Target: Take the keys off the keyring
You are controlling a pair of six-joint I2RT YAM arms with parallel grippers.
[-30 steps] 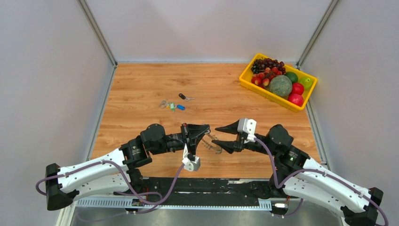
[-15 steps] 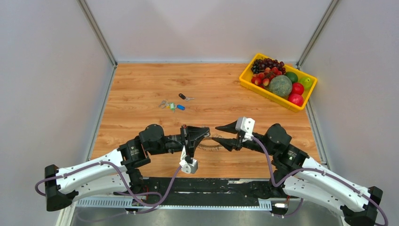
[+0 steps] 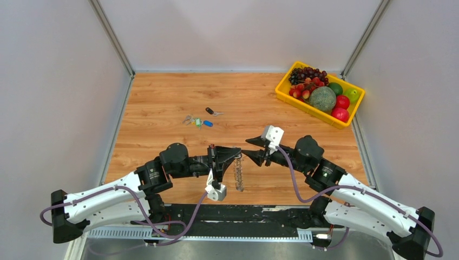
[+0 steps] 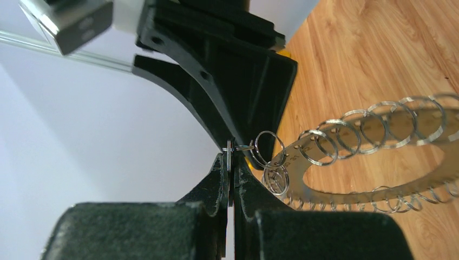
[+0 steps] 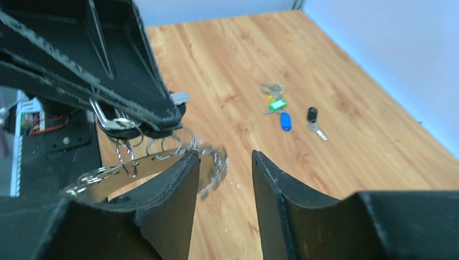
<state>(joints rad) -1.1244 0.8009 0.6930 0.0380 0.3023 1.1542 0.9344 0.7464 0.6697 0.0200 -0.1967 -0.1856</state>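
Note:
The keyring (image 3: 238, 174) is a large grey metal ring with many small wire rings along its rim. It hangs edge-on below my left gripper (image 3: 234, 152), which is shut on its rim. In the left wrist view the gripper (image 4: 231, 157) pinches a thin metal piece of the keyring (image 4: 352, 196). My right gripper (image 3: 248, 147) is open, tip to tip with the left one. In the right wrist view the right gripper (image 5: 224, 168) stands open beside the keyring (image 5: 135, 169) and holds nothing. Loose keys (image 3: 196, 121) with coloured tags and a black-headed key (image 3: 211, 111) lie on the table farther back.
A yellow basket (image 3: 283, 95) of fruit stands at the back right corner. The loose keys also show in the right wrist view (image 5: 273, 100), with a blue tag (image 5: 285, 120) and the black-headed key (image 5: 313, 115). Grey walls close in the wooden table (image 3: 162, 97).
The keyring lay nearly flat between the two grippers; now it hangs straight down from the left gripper. The right gripper has moved farther back.

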